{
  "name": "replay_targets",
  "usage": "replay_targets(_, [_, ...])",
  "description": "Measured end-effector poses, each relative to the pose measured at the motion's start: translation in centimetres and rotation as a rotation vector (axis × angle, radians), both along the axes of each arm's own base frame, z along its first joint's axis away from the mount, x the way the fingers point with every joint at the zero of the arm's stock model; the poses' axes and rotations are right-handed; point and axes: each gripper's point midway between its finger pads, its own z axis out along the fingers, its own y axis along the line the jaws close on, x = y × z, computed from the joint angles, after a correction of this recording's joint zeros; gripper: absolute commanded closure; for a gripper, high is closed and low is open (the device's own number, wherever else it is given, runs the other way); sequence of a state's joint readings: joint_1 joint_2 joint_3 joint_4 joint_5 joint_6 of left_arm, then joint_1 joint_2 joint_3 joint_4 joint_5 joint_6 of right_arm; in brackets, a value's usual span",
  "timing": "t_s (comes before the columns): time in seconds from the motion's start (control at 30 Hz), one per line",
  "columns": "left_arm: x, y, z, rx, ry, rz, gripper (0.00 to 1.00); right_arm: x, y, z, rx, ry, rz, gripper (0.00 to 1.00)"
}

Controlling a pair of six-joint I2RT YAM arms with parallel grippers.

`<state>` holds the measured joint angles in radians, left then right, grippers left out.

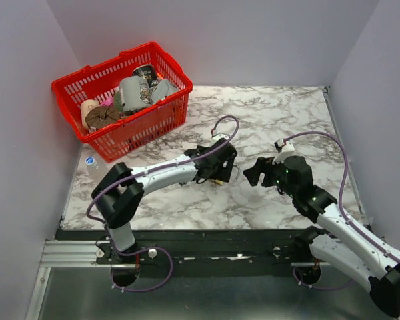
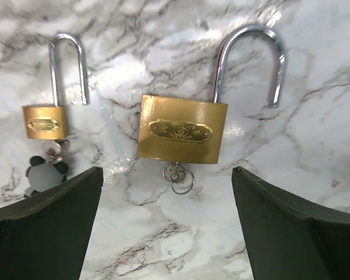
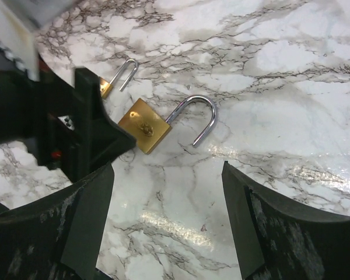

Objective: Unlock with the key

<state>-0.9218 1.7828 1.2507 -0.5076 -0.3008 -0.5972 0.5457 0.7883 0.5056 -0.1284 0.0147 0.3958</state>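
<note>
Left gripper (image 2: 166,185): I see jaws wide, holding nothing; large padlock (image 2: 182,129) just ahead, shackle sprung | Right gripper (image 3: 166,175): jaws wide, empty | Key (image 2: 44,175): I see it at the small padlock (image 2: 42,121) keyhole; black head on the marble table (image 2: 315,146)

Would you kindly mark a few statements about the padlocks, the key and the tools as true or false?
1. The large padlock has its shackle swung open. True.
2. The left tool grips the key. False: it is open and holds nothing; the key sits at the base of the small padlock.
3. Both padlocks lie on the marble table. True.
4. The red basket is empty. False: it holds cloth and other items.
</note>
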Motion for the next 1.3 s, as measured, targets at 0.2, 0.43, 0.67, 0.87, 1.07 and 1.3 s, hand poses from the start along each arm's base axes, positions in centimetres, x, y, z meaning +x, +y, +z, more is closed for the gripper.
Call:
replay_targets(0.2, [1.8, 0.5, 6.6, -0.172, -0.179, 0.012, 0.01, 0.3, -0.3, 0.0, -0.002, -0.001, -0.012, 0.13])
replay_targets(0.43, [3.2, 8.0, 11.7, -0.303, -0.35, 0.153, 0.01, 1.1, -1.8, 0.4, 0.014, -0.008, -0.059, 0.12])
replay_targets(0.67, [2.8, 16.8, 20.6, -0.452, -0.61, 0.299, 0.01, 1.2, -2.7, 2.5, 0.05, -0.068, -0.082, 0.11])
replay_targets(0.87, [0.2, 18.9, 24.9, -0.483, -0.744, 0.256, 0.01, 1.0, -2.9, 6.0, 0.087, -0.151, -0.083, 0.11])
replay_targets(1.07, [-1.4, 19.9, 25.7, -0.48, -0.78, 0.237, 0.01, 0.6, -3.2, 6.9, 0.085, -0.176, -0.081, 0.11])
replay_targets(1.3, [-1.4, 19.9, 25.0, -0.458, -0.763, 0.233, 0.01, 0.5, -3.3, 6.6, 0.077, -0.169, -0.081, 0.11])
